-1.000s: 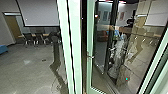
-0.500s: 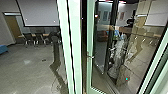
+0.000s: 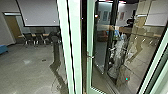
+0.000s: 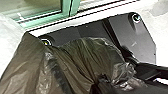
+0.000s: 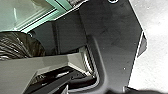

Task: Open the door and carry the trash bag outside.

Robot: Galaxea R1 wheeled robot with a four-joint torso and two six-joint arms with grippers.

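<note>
Plainly, the dark trash bag [image 4: 82, 57] is seen near the robot's wide plate [image 4: 132, 37], its folds fanned from a gathered part; its long axis cannot be told. The glass door [image 3: 89, 72] is set upright. Neither hand's state can be told.

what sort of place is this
Most likely an office building, at a meeting or common room: the head view shows a row of dark chairs, a large pale screen or board, and a green-framed glass door.

An office room — chairs [image 3: 39, 37], a big screen [image 3: 41, 12].
</note>
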